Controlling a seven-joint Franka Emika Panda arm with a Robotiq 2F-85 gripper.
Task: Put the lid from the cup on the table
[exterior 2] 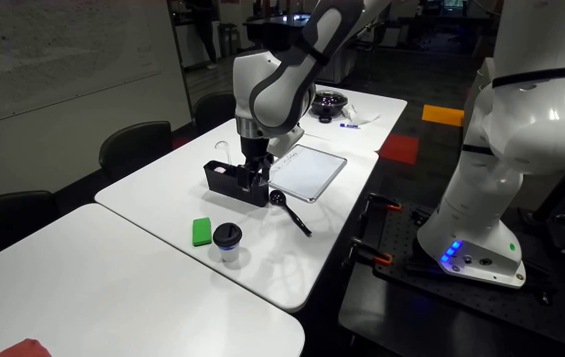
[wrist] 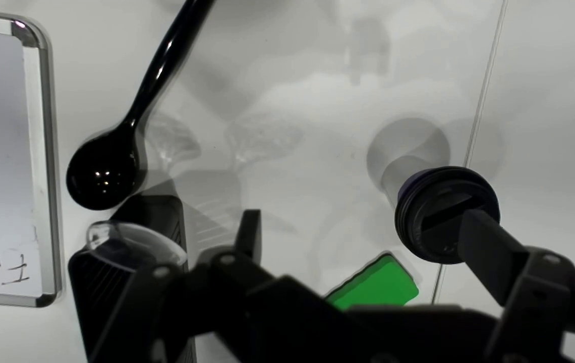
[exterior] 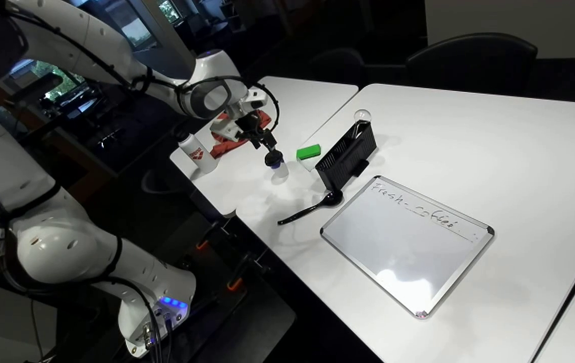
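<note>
Spread wide and holding nothing, the gripper (wrist: 360, 222) hangs over the desk (exterior 2: 163, 198), with the lid (wrist: 431, 217) off-centre toward the finger (wrist: 489, 257) on the right of the wrist view. That lid caps the upright cup (exterior 2: 230, 254), lower and well apart, beside the desk's seamed edge (wrist: 487, 75), toward its rounded corner (exterior 2: 290, 298) on the side of the robot base (exterior 2: 478, 238); the move likely calls for sliding toward that edge, then down.

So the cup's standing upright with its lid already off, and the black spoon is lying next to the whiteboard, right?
Not quite: the lid isn't off. It's on top of the cup, seen in an exterior view. The cup is upright, and the black spoon does lie next to the whiteboard.
</note>
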